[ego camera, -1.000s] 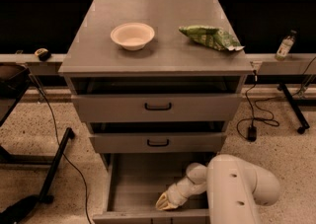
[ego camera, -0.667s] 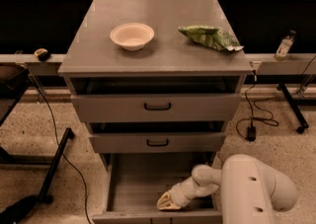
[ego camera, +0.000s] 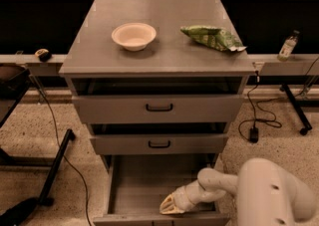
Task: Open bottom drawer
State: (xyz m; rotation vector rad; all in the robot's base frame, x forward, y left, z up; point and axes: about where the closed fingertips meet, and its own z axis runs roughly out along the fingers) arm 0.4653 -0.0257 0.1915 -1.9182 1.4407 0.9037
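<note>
The bottom drawer [ego camera: 142, 182] sits at the foot of the grey cabinet [ego camera: 164, 58], right down by the speckled floor, and it's standing wide open. It sticks out of the cabinet straight toward the camera, so the open box runs front to back, with its low front panel lying left to right along the bottom edge of the view. The inside is bare grey.

The gripper [ego camera: 167, 205] is down inside that drawer, right of centre, just behind the front panel, with its yellowish tip pointing left. Honestly can't tell whether it's open or closed from here. The chunky white arm [ego camera: 271, 195] comes in from the lower right, over the drawer's right side.

Above it, the middle drawer [ego camera: 159, 144] and the top drawer [ego camera: 159, 108] both stick out a little, each with a dark gap above its front and a small black loop handle in the centre.

On the cabinet top there's a shallow cream bowl [ego camera: 133, 36] left of centre and a crumpled green snack bag [ego camera: 212, 37] to the right, well apart. A small bottle [ego camera: 287, 47] stands on the ledge off to the right.
</note>
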